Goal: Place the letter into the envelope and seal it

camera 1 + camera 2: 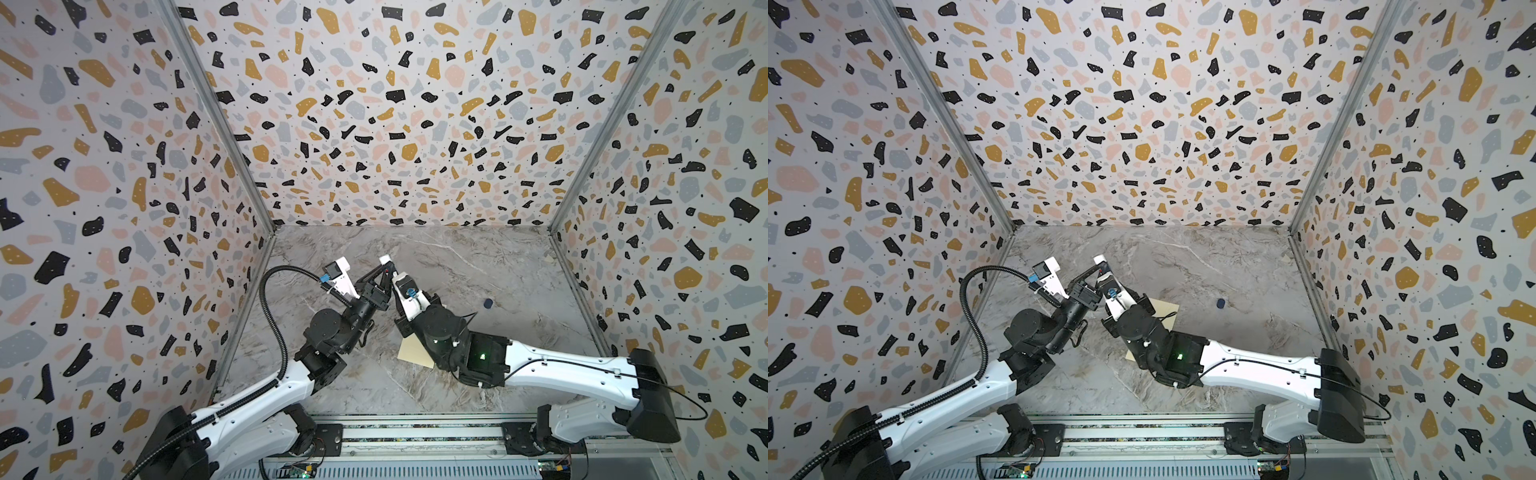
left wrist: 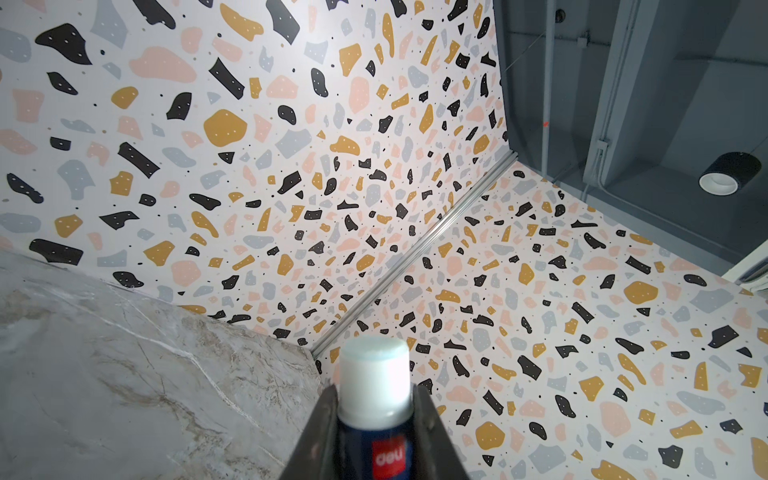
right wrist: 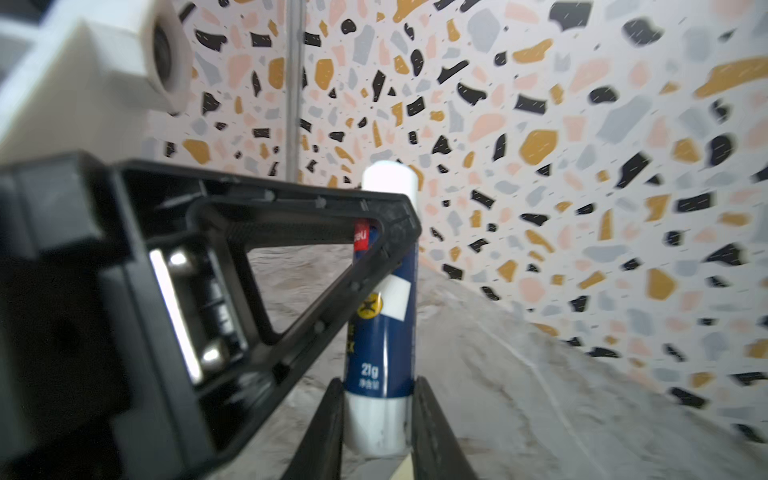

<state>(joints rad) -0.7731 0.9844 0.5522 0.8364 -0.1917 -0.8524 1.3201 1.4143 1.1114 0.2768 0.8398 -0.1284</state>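
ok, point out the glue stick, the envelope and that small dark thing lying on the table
glue stick (image 3: pixel 384 353): right wrist view, on the blue barrel.
envelope (image 1: pixel 415 355): a top view, on the pale corner showing beside the right arm.
small dark thing (image 1: pixel 488 304): a top view, its middle; possibly the cap.

Closing in a grey marble-veined tabletop (image 1: pixel 457 266) along its left, far and right edges with tall white wall panels (image 1: pixel 395 104) speckled in black, ochre, pink and grey terrazzo shapes. Joining those panels at the two far corners with bare aluminium posts (image 1: pixel 216 112). Running a slotted aluminium rail (image 1: pixel 415 434) along the near edge. Showing, in the left wrist view, a dark grey ceiling (image 2: pixel 665 83) with pipes above the panels, and hanging there a black cylindrical lamp (image 2: pixel 725 172), white-rimmed.
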